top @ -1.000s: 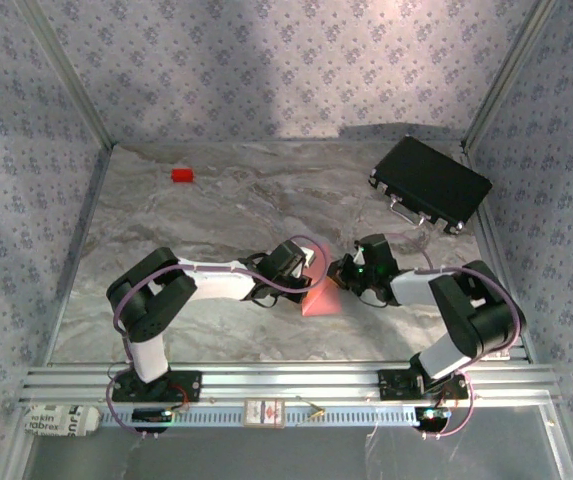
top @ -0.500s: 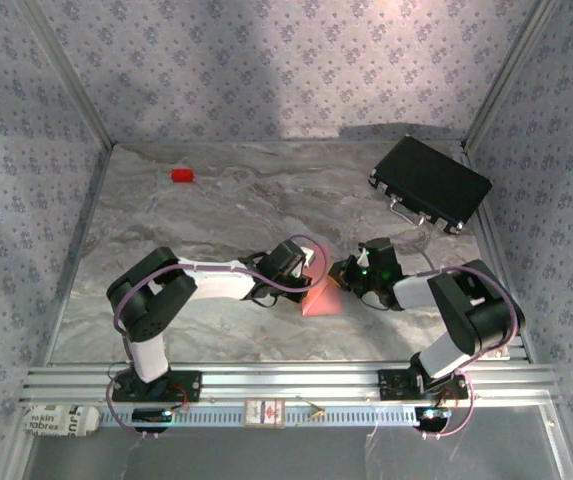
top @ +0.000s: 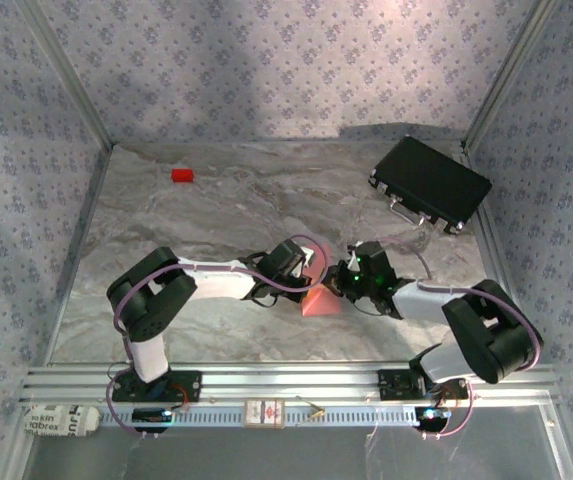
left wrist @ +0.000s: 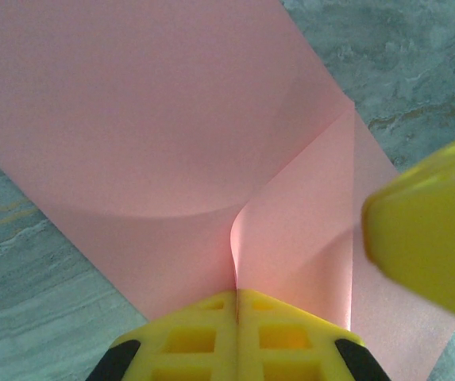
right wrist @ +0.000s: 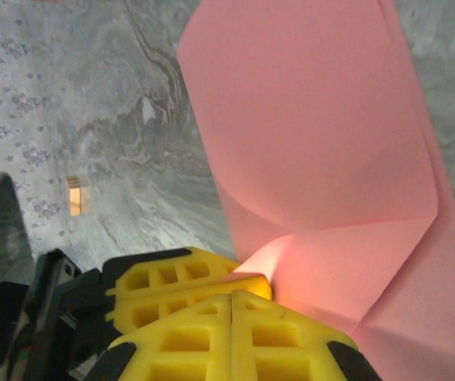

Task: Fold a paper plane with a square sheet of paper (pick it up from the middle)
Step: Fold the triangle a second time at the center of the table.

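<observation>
Paper [left wrist: 132, 119] between left hand [left wrist: 236, 298], right hand [right wrist: 233, 300]

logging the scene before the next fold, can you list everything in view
salmon-pink paper sheet: 1, pink, partly folded, table centre between the grippers
small red block: 1, red, far left of table
black rectangular case: 1, black, far right
grey marbled table: 1, grey
white printed packet: 1, white, near-left rail
left gripper: 1, yellow fingers, shut on the sheet's raised crease
right gripper: 1, yellow fingers, shut, tips at the sheet's curl
</observation>
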{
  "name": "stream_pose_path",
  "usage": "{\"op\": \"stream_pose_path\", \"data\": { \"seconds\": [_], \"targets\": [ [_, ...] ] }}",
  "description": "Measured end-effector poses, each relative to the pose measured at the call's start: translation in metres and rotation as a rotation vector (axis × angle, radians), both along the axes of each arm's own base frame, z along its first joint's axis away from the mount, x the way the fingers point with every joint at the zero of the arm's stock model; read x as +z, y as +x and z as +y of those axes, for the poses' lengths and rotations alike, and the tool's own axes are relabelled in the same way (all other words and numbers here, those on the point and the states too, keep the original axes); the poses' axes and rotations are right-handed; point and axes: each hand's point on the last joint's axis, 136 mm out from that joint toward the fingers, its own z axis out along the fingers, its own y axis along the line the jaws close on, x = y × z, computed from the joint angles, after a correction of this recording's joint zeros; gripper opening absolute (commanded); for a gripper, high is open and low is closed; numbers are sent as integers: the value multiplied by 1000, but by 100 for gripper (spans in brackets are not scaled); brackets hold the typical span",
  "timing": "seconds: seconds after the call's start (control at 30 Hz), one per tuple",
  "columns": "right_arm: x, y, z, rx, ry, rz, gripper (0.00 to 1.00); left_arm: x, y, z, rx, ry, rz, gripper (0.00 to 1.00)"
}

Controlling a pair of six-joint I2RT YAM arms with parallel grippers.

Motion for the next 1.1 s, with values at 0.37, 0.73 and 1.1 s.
{"op": "stream_pose_path", "data": {
  "seconds": [0.37, 0.73, 1.1],
  "targets": [
    [-34, -8, 6, 16, -28, 90, 0, 0, 0, 0, -1, 3, 4, 2],
    [-34, -7, 6, 13, -17, 67, 0, 1, 3, 4, 18, 8, 27, 18],
    [-34, -7, 6, 12, -18, 66, 0, 41, 10, 20, 119, -50, 65, 23]
  ]
}}
